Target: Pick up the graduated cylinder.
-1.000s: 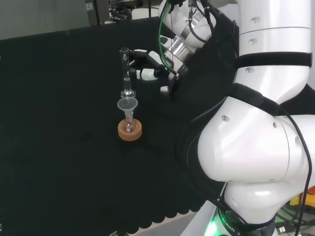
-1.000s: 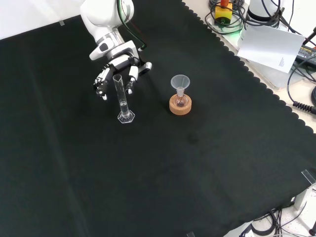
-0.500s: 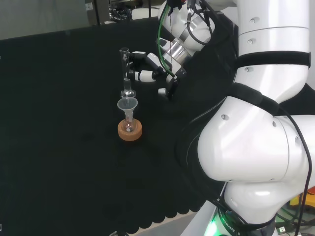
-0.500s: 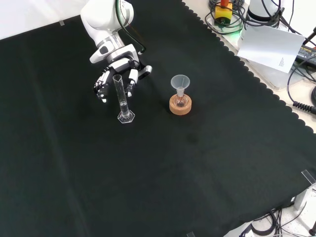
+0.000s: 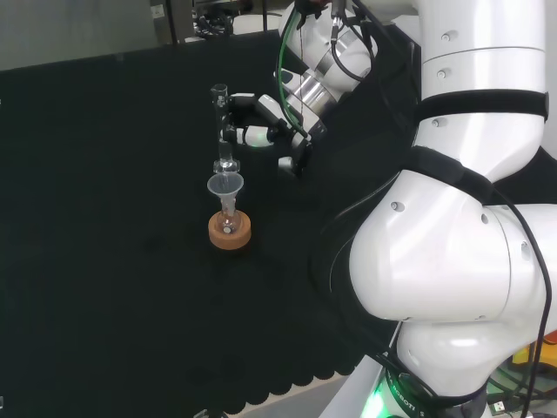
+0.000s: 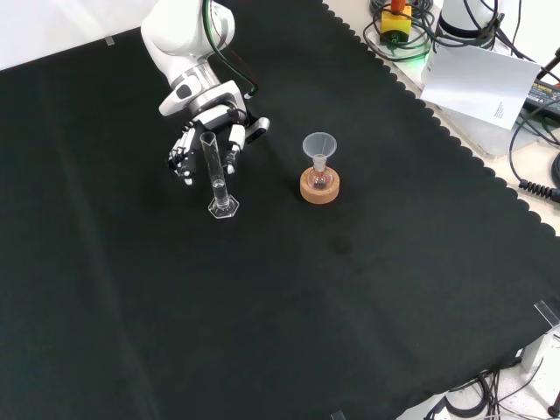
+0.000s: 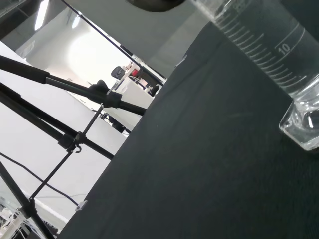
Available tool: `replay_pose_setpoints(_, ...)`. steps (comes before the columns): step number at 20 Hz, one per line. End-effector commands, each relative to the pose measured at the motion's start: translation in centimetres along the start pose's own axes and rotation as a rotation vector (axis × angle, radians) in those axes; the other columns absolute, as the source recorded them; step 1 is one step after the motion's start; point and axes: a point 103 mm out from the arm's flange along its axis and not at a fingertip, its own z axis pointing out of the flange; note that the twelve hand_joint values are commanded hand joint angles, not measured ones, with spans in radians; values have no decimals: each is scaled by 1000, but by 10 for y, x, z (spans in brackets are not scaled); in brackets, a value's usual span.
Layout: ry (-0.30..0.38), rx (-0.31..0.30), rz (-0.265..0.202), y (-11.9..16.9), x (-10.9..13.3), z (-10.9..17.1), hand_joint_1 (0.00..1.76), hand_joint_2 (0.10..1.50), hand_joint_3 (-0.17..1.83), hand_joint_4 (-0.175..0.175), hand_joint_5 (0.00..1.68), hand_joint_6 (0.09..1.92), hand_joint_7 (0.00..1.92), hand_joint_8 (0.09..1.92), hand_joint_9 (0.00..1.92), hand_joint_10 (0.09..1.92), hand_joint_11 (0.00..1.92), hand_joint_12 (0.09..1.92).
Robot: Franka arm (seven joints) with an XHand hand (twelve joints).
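A: Since the graduated cylinder stands on the black cloth, which way does its long axis run?

B: Straight up and down. Its hexagonal foot is flat on the cloth and its open mouth points upward. In the front view it sits left of the funnel and the small flask on the cork ring, well apart from them.

A: And in the head view?

B: There the cylinder rises just behind the funnel, so the two line up.

A: What about the hand?

B: It hangs right behind the tube's upper part, fingers spread and only slightly bent toward the glass, nothing enclosed. I cannot tell whether a fingertip touches it.

A: The wrist view?

B: The cylinder's scale marks and foot, very close.
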Motion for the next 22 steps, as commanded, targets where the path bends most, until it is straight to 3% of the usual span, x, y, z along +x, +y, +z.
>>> replay_pose_setpoints(1, 6, 8, -7, 0, 2, 4, 1024, 990, -175, -21, 628, 158, 519, 577, 727, 490, 441, 1268)
replay_pose_setpoints(22, 34, 4, -9, -4, 5, 18, 1022, 995, -175, -23, 613, 191, 570, 573, 790, 472, 494, 1250)
